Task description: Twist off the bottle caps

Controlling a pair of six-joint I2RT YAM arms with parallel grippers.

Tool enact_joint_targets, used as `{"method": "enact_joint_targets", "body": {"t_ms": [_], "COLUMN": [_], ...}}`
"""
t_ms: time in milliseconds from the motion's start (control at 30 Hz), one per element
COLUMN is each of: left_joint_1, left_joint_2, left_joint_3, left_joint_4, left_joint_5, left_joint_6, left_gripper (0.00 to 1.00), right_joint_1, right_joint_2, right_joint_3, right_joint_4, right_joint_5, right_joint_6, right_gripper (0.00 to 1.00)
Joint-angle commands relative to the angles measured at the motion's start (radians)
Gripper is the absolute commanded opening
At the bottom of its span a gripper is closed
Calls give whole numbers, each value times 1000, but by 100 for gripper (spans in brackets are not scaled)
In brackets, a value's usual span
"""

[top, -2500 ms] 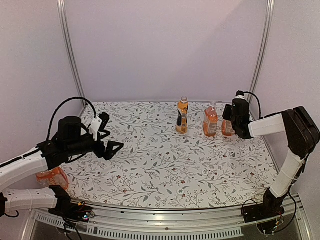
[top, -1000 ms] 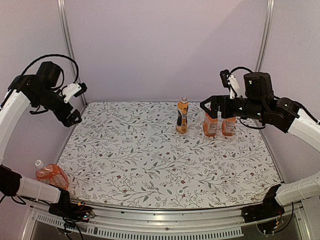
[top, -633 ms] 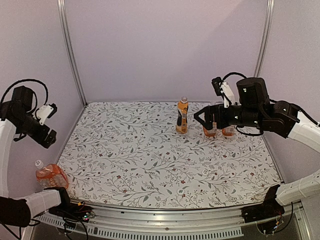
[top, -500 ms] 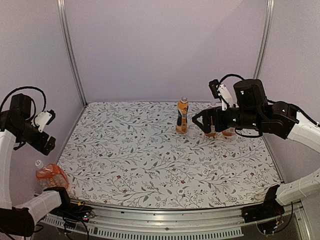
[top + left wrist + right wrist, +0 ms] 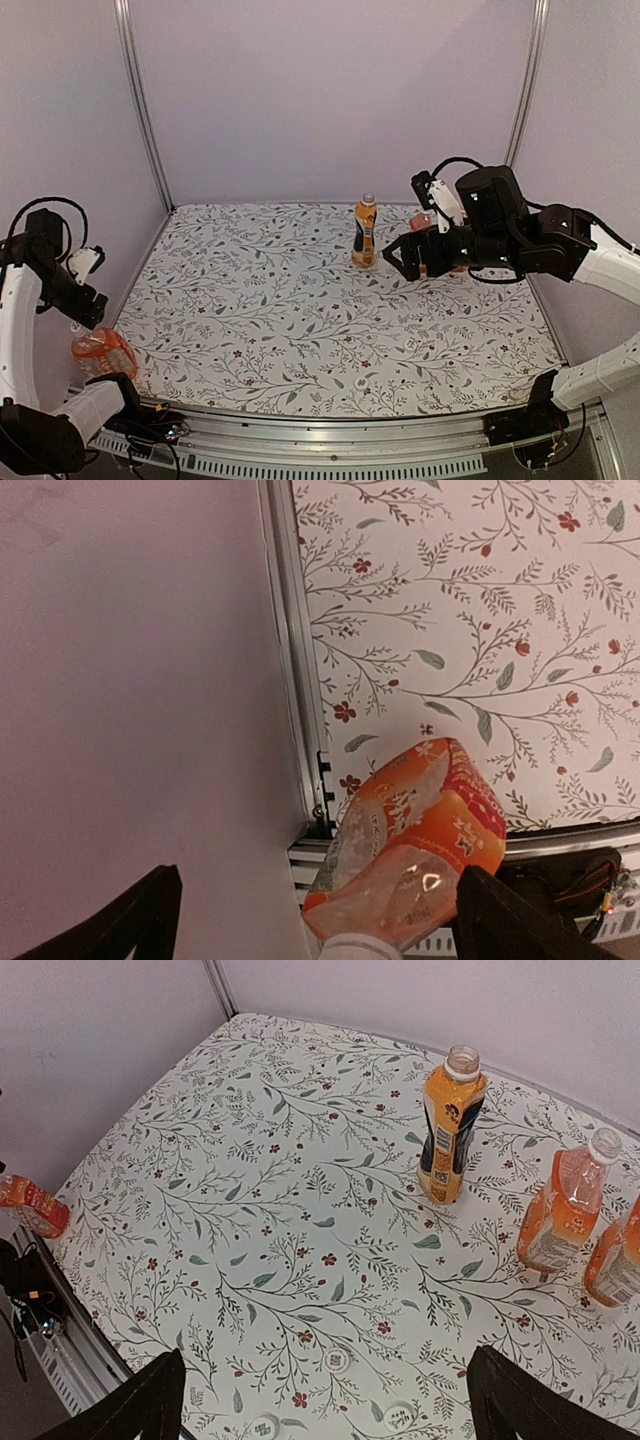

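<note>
A squat orange-labelled bottle (image 5: 425, 825) lies tilted at the table's near left corner, its white cap (image 5: 362, 948) at the bottom edge of the left wrist view. It also shows in the top view (image 5: 102, 353). My left gripper (image 5: 318, 880) hangs open and empty right above it (image 5: 88, 302). The taller dark-labelled bottle (image 5: 450, 1135) stands at the back middle (image 5: 365, 232). A squat bottle (image 5: 563, 1210) with a white cap (image 5: 605, 1143) stands right of it, another (image 5: 617, 1260) at the frame edge. My right gripper (image 5: 322, 1380) is open, empty, above the table near these bottles (image 5: 402, 258).
The flowered table (image 5: 300, 300) has a metal rail (image 5: 300, 680) along its left edge and a purple wall beside it. Three small round white discs (image 5: 335, 1361) with printed marks lie flat on the table near its front middle. Cables and electronics (image 5: 30, 1305) sit off the near edge.
My left arm swung left from over the table to above the tilted bottle at the near left corner. My right arm rose and moved left, toward the tall bottle.
</note>
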Motion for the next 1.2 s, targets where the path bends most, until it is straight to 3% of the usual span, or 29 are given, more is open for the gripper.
{"method": "enact_joint_targets", "body": {"t_ms": [0,233,500,633,1167], "left_joint_1": [82,139,167,175,175], "left_joint_2": [-3,-1,108,113,67], "left_joint_3": [-7,-3,0,-3,22], "left_joint_4": [-256,-299,-316,-320,-347], "left_joint_5": [73,154,119,42,93], "left_joint_6": [77,144,153,159,158], "left_gripper": [94,90,72,70,76], "right_joint_1": [17,21,23,23,23], "right_joint_2": [-15,-14,-12,-7,48], "right_joint_3": [32,51,50,52,63], "right_joint_4": [-44,-75,-80,-81,-96], "right_joint_5": [40,70,84,95,127], "right_joint_6": [18,19,18,4,-59], "right_gripper": [99,99,99,99,99]}}
